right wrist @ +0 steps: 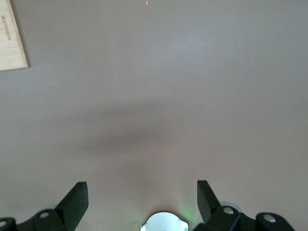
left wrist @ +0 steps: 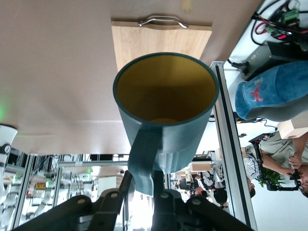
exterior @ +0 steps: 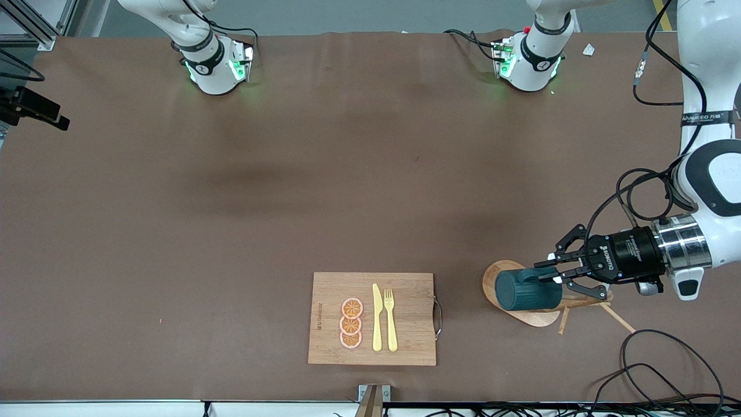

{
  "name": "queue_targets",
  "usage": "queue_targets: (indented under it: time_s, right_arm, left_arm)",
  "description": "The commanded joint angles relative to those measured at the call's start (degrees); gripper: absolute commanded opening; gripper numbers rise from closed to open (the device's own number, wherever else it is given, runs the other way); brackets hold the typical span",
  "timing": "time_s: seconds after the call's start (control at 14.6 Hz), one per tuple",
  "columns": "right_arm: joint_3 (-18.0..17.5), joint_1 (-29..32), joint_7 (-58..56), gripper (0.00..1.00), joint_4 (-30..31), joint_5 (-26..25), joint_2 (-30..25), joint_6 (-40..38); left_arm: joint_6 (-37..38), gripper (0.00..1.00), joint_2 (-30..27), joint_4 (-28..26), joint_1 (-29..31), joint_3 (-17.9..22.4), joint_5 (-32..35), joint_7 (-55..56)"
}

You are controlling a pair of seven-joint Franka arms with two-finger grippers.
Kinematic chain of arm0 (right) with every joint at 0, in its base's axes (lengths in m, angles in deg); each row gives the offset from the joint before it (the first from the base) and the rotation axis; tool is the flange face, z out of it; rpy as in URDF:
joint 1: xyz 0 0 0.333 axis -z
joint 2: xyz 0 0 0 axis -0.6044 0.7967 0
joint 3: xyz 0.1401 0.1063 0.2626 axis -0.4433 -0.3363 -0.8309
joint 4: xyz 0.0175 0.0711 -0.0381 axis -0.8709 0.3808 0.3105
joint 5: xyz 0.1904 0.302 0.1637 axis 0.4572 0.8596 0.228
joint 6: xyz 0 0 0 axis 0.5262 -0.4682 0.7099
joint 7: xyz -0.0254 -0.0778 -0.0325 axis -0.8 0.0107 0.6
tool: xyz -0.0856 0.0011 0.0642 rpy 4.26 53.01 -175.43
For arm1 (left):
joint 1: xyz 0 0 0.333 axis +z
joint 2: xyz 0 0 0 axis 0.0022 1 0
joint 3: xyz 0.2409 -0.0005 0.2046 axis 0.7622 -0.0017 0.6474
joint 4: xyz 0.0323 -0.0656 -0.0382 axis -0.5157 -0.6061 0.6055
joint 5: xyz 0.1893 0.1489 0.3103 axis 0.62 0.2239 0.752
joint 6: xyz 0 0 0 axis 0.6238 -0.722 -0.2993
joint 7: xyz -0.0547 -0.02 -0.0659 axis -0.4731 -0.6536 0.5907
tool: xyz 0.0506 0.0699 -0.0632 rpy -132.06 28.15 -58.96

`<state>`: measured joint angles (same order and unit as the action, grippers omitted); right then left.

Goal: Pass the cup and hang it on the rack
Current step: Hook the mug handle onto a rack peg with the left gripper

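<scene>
While the left arm is reaching in from the desk edge at its own end, its forearm is lying almost level and its hand [exterior: 554,277] is pointing sideways over the rack [exterior: 509,296], near the corner where that end meets the edge closest to the front camera. The hand is clenching the cup [exterior: 528,289] by its handle, holding it on its side above the rack's oval base, with the mouth turned away from the cutting board [exterior: 372,318]. Thin pegs of the rack are sticking out below the hand; whether the cup is touching one is unclear.

The left wrist view is looking straight into the cup [left wrist: 166,108], showing the yellow inside and the handle [left wrist: 144,159] running down between the dark fingers [left wrist: 166,207], details hidden in the front view. The board [left wrist: 144,43] with its metal handle is showing past the rim.

The right arm is waiting, with only its hand visible at the desk's left edge in the front view. Its wrist view is showing the right hand [right wrist: 142,199] spread wide and holding nothing, over bare desk [right wrist: 168,96].
</scene>
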<state>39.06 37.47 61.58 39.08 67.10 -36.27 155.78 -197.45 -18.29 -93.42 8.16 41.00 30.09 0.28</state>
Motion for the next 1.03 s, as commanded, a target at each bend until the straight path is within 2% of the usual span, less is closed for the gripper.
queue_targets:
  time_s: [0.0, 0.21, 0.96]
  right_arm:
    - [-0.21, 0.33, 0.31, 1.0, 1.4, 1.3, -1.5, 1.15]
    - [-0.04, 0.33, -0.93, 1.0, 1.4, 1.22, -1.58, 0.28]
    - [-0.12, 0.42, -0.93, 1.0, 1.23, 0.6, -1.5, -0.87]
  left_arm:
    - [1.19, 0.01, 1.5, 0.66, 0.84, -0.44, -2.71, -1.12]
    - [1.28, 0.01, 3.34, 2.15, 1.02, -0.35, -2.98, -1.13]
    - [1.28, 0.01, 4.75, 1.98, 2.86, 0.27, -2.63, -2.18]
